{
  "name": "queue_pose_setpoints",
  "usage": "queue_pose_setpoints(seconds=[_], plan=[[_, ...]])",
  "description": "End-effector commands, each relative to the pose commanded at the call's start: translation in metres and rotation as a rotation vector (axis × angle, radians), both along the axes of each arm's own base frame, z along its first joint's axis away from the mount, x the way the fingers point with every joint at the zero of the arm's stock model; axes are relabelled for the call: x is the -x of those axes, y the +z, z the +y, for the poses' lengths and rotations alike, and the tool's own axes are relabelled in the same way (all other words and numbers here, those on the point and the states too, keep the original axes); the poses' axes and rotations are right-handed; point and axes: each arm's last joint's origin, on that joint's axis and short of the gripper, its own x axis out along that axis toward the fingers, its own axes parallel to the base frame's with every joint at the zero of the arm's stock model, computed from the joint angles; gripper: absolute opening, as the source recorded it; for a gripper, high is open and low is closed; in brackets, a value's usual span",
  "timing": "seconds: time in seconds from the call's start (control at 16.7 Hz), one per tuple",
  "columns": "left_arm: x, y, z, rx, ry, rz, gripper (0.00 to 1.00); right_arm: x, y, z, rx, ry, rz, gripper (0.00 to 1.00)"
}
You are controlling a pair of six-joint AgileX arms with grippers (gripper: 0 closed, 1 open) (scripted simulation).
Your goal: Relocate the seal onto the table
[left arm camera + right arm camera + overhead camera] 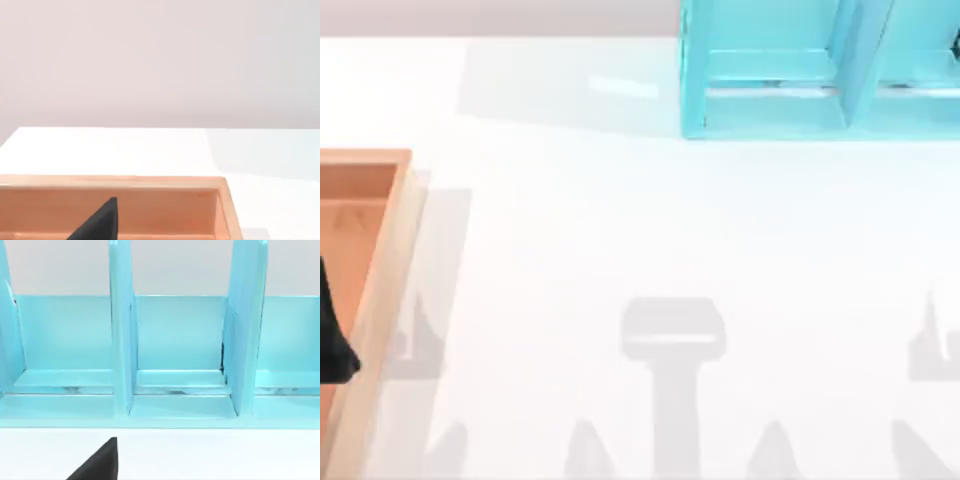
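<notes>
Left claw [335, 350]: a dark part of it sits over the wooden tray [380, 290] at the left edge of the desk [620, 230]. The left wrist view has one dark fingertip [97, 222] in front of the tray's inner wall. Whether this claw is spread or pressed together cannot be told, nor whether it carries anything.

Right claw: the right wrist view has one dark fingertip [97, 462] above the white desk, facing the turquoise shelf unit [175, 365] ahead of it. Its spread cannot be told either.

The seal: not located. The visible tray floor and the open desk ahead of both claws carry no small tan block; the tray portion beneath the left claw is hidden, so the seal may lie there.

Handling, as judgement: a small stamp block should be light, rigid and not fragile. It should be taken across its two narrower opposite sides, mid-height, with the claw coming straight down; smooth faces could slip under a shallow grip.

Markings: no brand, label or legible writing on tray, shelf or desk.
</notes>
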Motion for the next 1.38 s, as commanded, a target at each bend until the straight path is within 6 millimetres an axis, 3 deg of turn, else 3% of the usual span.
queue_pose_setpoints(seconds=[0.3,0.6,0.78,1.08,1.38], plan=[[-0.001,0.01,0.003,-0.021,0.024,0.066,1.0,0.0,0.0,0.0,0.0,0.0,0.0,1.0],[-0.014,0.056,0.013,-0.084,0.084,0.379,1.0,0.0,0.0,0.0,0.0,0.0,0.0,1.0],[-0.043,0.077,0.025,-0.102,0.097,0.71,1.0,0.0,0.0,0.0,0.0,0.0,0.0,1.0],[-0.11,0.083,0.059,-0.066,0.051,1.27,1.0,0.0,0.0,0.0,0.0,0.0,0.0,1.0],[-0.156,0.082,0.091,-0.024,0.001,1.522,1.0,0.0,0.0,0.0,0.0,0.0,0.0,1.0]])
